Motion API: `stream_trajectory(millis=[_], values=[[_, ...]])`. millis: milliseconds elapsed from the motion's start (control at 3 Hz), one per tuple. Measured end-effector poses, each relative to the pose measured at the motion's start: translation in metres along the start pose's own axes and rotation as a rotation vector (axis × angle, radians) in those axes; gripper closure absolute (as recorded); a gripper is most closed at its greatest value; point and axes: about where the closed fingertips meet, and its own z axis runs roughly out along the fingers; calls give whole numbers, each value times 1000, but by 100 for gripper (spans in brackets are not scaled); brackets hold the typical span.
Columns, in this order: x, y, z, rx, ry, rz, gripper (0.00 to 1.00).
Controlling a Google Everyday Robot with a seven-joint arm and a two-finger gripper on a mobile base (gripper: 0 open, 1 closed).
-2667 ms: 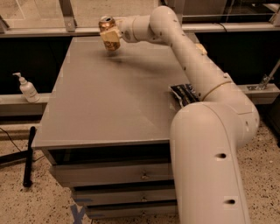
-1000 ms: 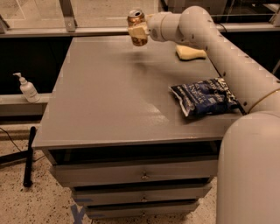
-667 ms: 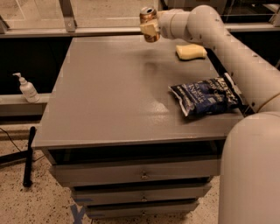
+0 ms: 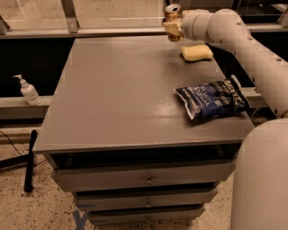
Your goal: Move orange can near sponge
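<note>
One small orange-copper metal drink can [image 4: 172,11] is up in the air over the far edge of the grey flat surface [image 4: 121,90], clenched in the end effector [image 4: 173,28], just left of and above the pale yellow rectangular sponge [image 4: 196,52]. To do this step well, I'd lower it straight down onto bare surface just beside the sponge, keep the can upright, avoid shoving the sponge, and let go only once seated. White arm [image 4: 243,40] reaches in from the right, stretched long past the crinkled blue chip bag [image 4: 211,99], wrist pointing left.
</note>
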Motion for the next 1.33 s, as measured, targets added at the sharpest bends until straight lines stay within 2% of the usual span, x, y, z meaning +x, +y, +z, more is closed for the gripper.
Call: stream_trajectory(millis=[333,667,1333], values=[[16,-11,13,0,-13,51,100],[21,-16,30,-19,-34,84,100],[32,-24,36,-24,-15,120,100]])
